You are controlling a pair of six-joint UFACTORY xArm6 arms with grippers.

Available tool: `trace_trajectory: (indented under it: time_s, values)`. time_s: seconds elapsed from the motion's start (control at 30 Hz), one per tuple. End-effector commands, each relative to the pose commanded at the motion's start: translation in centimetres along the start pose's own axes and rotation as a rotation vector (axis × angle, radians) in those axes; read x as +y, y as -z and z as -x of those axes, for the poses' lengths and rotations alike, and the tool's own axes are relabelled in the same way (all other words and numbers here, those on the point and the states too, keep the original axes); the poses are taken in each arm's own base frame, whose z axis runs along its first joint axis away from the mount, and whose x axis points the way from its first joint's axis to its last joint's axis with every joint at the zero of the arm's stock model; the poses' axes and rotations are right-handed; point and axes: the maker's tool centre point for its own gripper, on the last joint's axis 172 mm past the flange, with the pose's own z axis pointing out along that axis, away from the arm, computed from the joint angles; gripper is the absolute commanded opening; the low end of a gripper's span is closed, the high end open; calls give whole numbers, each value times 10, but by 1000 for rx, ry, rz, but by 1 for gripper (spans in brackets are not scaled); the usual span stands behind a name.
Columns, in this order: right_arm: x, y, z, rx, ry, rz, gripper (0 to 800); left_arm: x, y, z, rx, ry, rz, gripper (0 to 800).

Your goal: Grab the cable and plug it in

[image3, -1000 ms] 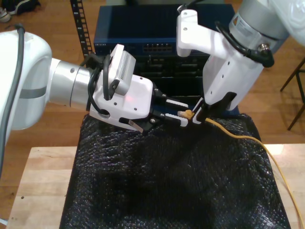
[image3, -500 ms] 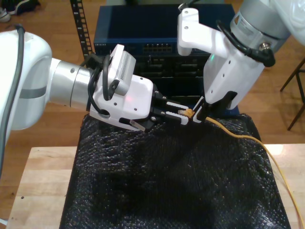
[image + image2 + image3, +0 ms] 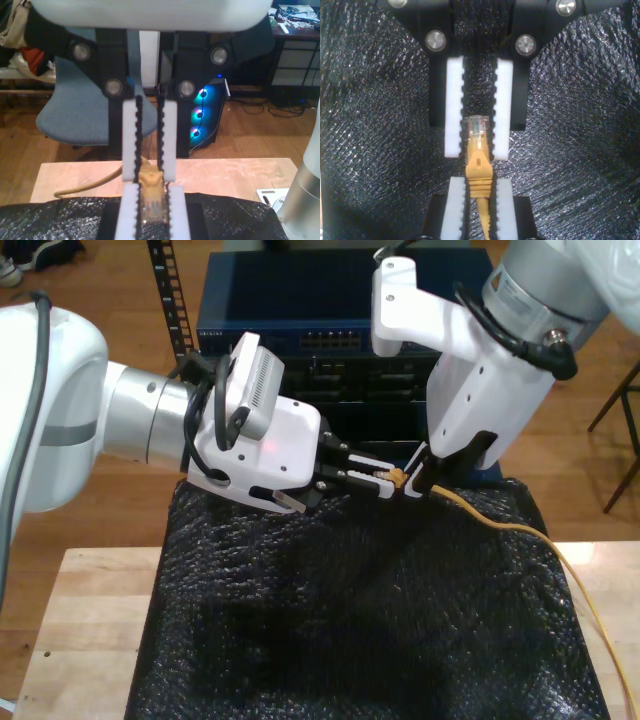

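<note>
Narrowing further on the cable, perhaps touching, my first gripper; my second gripper clamping it.

- The cable is thin and yellow, and ends in a small clear plastic plug behind a ribbed yellow boot.
- In the exterior view the plug end sits just right of centre, toward three o'clock, held off the black mat.
- From there the cable runs toward four o'clock, arching over the mat's edge and leaving the exterior view at its lower right corner.
</note>
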Motion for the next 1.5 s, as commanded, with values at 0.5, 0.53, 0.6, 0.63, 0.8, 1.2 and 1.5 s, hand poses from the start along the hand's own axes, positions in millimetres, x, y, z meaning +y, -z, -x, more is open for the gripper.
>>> trace_trajectory:
  time_s: [0.5,0.53,0.6,0.63,0.8,1.2,1.5]
  values:
    - [-2,1,-4,17,-2,-6,7,4,-2,-1,20,9,12,37]
    - [-2,0,-4,17,-3,-7,8,4,-2,-1,20,9,12,34]
    - [-2,0,-4,17,-3,-7,20,4,-3,0,20,10,13,22]
    - [-2,-1,-4,16,-3,-9,50,4,-3,0,20,10,13,17]
    - [-3,-1,-4,17,0,-13,489,4,-2,-1,20,13,12,2]
    - [0,23,-9,36,56,41,741,-4,7,-3,39,27,-20,2]
    - [3,39,-9,65,163,74,796,-5,21,-16,157,108,9,5]
